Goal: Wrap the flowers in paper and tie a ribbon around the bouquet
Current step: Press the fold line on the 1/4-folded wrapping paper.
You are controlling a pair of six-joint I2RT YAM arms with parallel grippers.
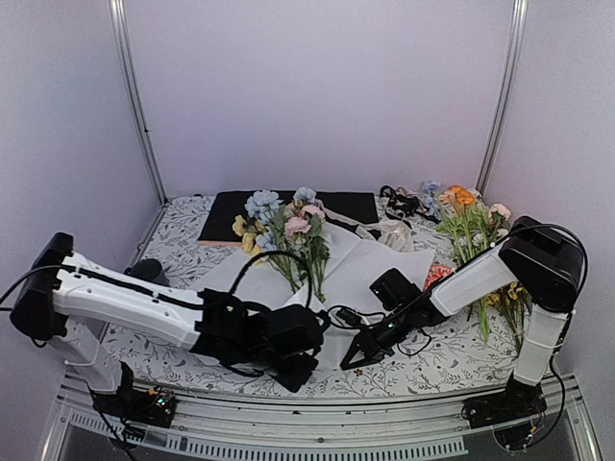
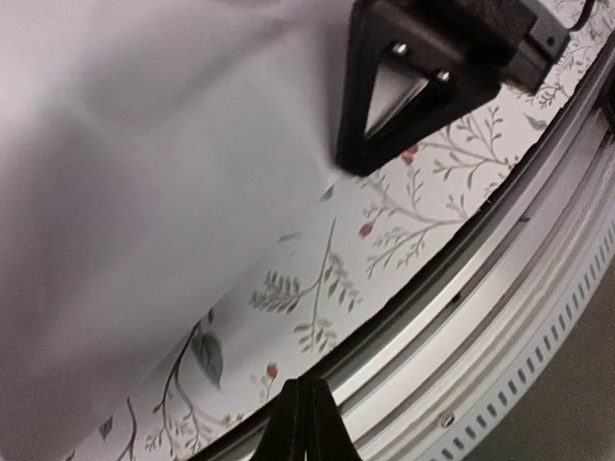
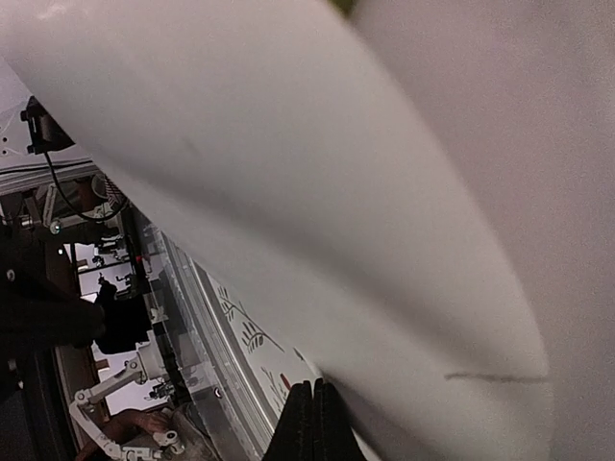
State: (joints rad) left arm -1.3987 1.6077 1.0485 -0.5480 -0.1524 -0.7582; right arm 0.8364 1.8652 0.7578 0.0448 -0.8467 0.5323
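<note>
Far left: left arm [image 1: 125, 303] lies low over the near cloth, its wrist crossing the near-left corner of the paper [image 1: 375, 264].

Left gripper [image 2: 306, 423]: fingers pressed together, nothing between them, over printed cloth just beside the edge rail.

Back, left of centre: black sheet [image 1: 226, 216].

Centre: the paper is spread out and creased. The flowers [image 1: 288, 230] lie on it, blooms to the back, stems toward the arms. A black cable [image 1: 279, 254] arcs over the stems.

Right gripper [image 3: 312, 418]: fingers together at the paper's near edge. The sheet rises over its camera and fills that view. Pinched or not, cannot tell.

Right arm [image 1: 480, 274] slants in; a red-and-white patch [image 1: 437, 274] shows just behind it.

Far right: orange-and-yellow sprigs [image 1: 466, 216].

Cloth [image 1: 183, 250]: white, leaf-and-berry print. Aluminium rail [image 1: 336, 423] along the near edge. Pale lilac walls [image 1: 317, 86], metal uprights [image 1: 135, 106].
</note>
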